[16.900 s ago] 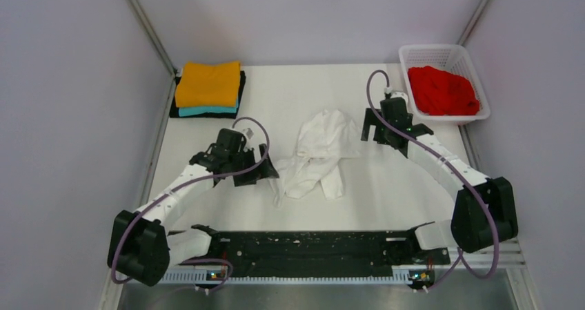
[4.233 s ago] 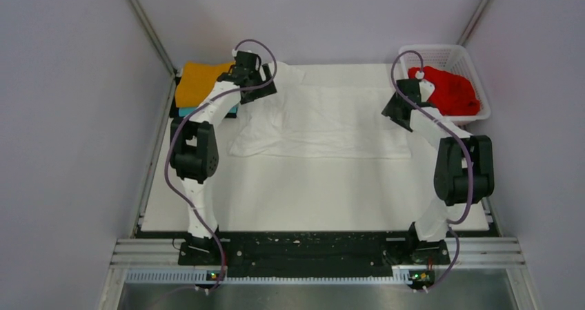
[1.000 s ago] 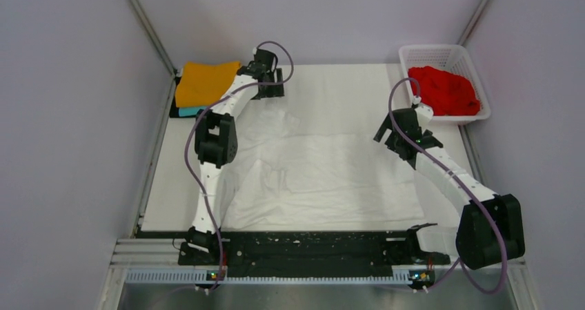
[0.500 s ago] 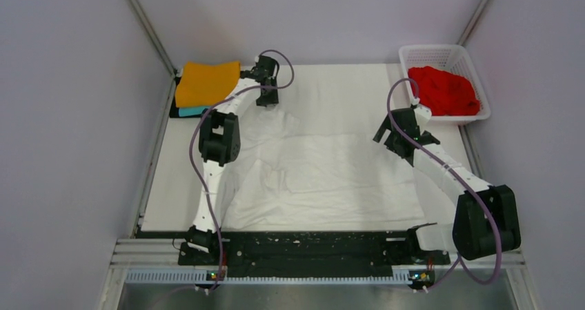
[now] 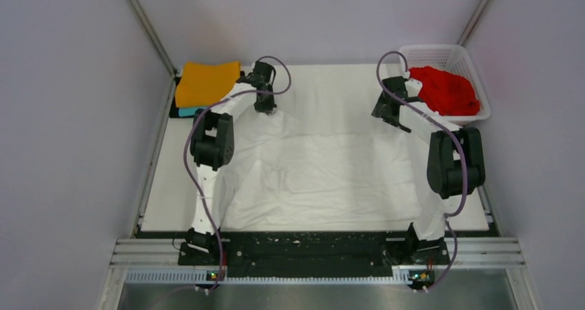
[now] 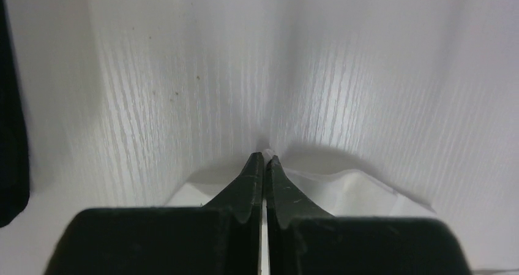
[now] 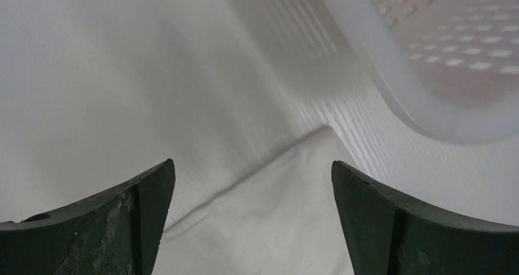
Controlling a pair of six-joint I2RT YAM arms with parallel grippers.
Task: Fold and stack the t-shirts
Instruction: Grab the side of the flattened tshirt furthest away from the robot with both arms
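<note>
R gripper (image 5: pixel 383 114) has swung from mid-right a little farther up by the basket (image 5: pixel 441 50) vs 0.5 s ago; L gripper (image 5: pixel 265 108) barely shifted.

Top view: white t-shirt (image 5: pixel 324 172) lies spread at centre, wrinkled on its left. L gripper is at its far-left corner, R gripper over the far-right corner. Orange t-shirt (image 5: pixel 207 83) sits on teal t-shirt (image 5: pixel 186 111) far left. Red t-shirt (image 5: pixel 445 89) is in the basket.

L wrist: jaws clamped, sliver of white cloth pinched at the tips.

R wrist: fingers wide apart, empty, shirt corner below between them, basket wall just beside.

Judgement: R should drop onto that corner clear of the basket, pinch, then both pull evenly to flatten.

Hard to tell: how much cloth L holds. Teal shirt mostly hidden.
</note>
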